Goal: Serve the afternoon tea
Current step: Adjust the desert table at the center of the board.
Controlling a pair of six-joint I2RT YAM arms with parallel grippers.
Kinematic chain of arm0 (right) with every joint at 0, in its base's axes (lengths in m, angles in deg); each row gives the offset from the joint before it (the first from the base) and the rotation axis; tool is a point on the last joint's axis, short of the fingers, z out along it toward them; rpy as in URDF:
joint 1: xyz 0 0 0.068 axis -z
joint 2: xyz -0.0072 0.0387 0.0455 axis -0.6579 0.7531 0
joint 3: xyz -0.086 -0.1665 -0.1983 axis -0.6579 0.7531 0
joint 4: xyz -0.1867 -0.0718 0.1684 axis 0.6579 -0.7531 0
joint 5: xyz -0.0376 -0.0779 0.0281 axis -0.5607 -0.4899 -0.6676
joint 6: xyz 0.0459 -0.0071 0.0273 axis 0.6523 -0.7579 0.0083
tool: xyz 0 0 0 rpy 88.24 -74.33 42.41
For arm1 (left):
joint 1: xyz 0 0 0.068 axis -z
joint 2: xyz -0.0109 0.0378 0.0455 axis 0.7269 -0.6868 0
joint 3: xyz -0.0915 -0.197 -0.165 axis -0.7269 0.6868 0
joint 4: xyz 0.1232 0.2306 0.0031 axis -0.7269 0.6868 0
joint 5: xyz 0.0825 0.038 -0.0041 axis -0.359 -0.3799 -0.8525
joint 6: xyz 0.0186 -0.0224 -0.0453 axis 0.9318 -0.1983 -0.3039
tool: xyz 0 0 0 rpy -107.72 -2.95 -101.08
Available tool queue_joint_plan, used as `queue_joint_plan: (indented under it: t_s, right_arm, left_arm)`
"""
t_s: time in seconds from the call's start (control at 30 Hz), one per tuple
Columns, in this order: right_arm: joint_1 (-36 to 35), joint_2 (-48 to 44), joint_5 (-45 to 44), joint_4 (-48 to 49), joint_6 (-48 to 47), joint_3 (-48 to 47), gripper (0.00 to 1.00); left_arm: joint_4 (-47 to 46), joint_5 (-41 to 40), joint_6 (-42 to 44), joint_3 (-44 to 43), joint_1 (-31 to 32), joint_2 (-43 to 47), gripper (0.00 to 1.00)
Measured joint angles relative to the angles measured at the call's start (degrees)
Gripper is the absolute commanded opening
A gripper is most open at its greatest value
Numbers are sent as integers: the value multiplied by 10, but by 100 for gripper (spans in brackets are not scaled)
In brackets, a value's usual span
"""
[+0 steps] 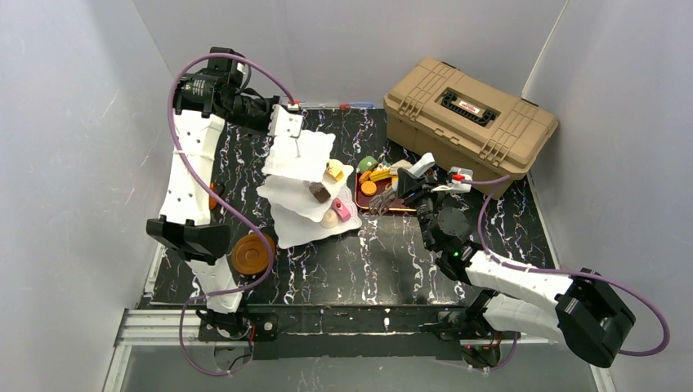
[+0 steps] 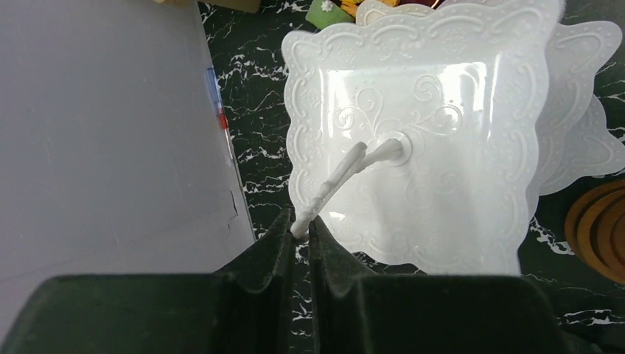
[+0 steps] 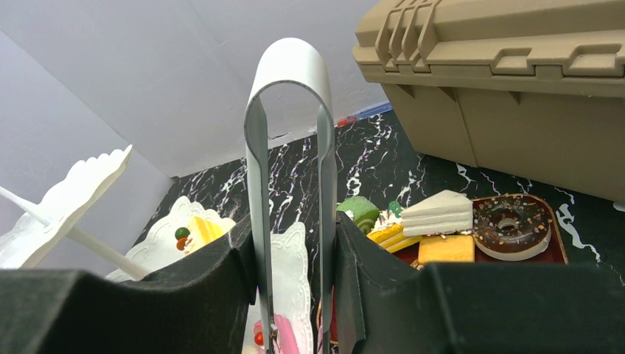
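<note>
Top external view: two arms are seen reaching out over a black marbled table [image 1: 392,253].
Saucers: brown round saucers [image 1: 252,254] are stacked at the near left, just beside the left arm.
Right gripper [image 3: 295,230]: metal tongs [image 3: 289,63] are clamped between its fingers, with the bend pointed up and away from the wrist.
Red tray [image 3: 556,251]: it is set right of centre, beyond the right gripper. A chocolate donut [image 3: 511,225], a white wedge cake [image 3: 440,212], a yellow slice [image 3: 445,248] and a green roll [image 3: 359,212] are carried on it.
Stand: the white three-tier stand [image 1: 298,155] is placed left of centre, between the saucers and the tray.
Pastries on the stand: a yellow cake [image 1: 334,171] and a chocolate piece [image 1: 319,193] are seen on the middle tier. A pink piece [image 1: 342,210] and a cream one [image 1: 329,219] are seen lower down.
Left gripper [image 2: 301,225]: it is closed on the tip of the stand's thin white handle [image 2: 335,181], at the far left behind the top plate.
Toolbox: a tan toolbox [image 1: 470,114] is placed in the far right corner, lid shut.
</note>
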Motion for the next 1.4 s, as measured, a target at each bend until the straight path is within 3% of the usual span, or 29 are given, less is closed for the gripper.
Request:
queue_joint_plan:
  t_s: [0.5,0.77,1.07,1.4]
  right_arm:
    - [0,20,-2,-1,-2,0,23]
    - [15,56,-2,0,-33,-3,22]
    - [52,105,8,6,-71,-42,22]
    - [64,119,28,16,-76,-56,22]
  left_arm:
    - [-130,-13,-160,74,-28,28,0]
    - [-212,-20,-303,168,-28,88,0]
    - [-320,-19,-384,314,-28,189,0]
    - [-418,-77,-517,328,-28,183,0]
